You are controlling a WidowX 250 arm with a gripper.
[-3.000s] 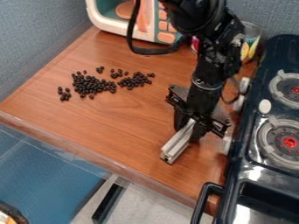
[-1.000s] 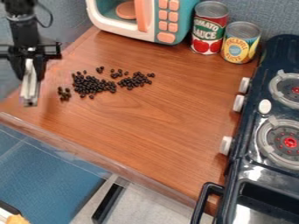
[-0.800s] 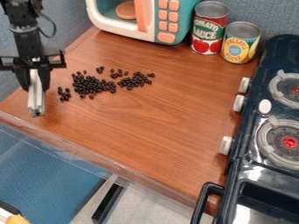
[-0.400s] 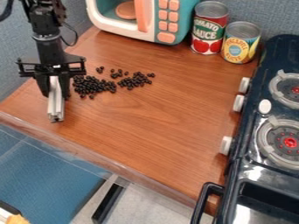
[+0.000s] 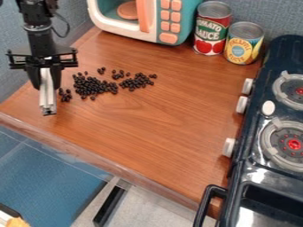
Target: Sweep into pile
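At the left of the counter, my gripper (image 5: pixel 46 79) hangs down, shut on a pale grey bar (image 5: pixel 47 95) that points toward the counter's front edge. Just right of the bar, a few small black beans (image 5: pixel 65 95) lie loose. The main heap of black beans (image 5: pixel 89 86) spreads farther right, with another cluster (image 5: pixel 137 81) beside it and stray ones behind. I cannot tell whether the bar touches the counter.
The wooden counter (image 5: pixel 148 128) has its front edge at the lower left. A toy microwave (image 5: pixel 168 22) stands at the back, beside a red can (image 5: pixel 211 29) and a yellow can (image 5: pixel 243 43). A toy stove (image 5: pixel 278 146) lines the right side.
From the counter's right side, my gripper went to the far left with the bar. It then came rightward and forward, and has since drawn back a little leftward. The beans look unmoved.
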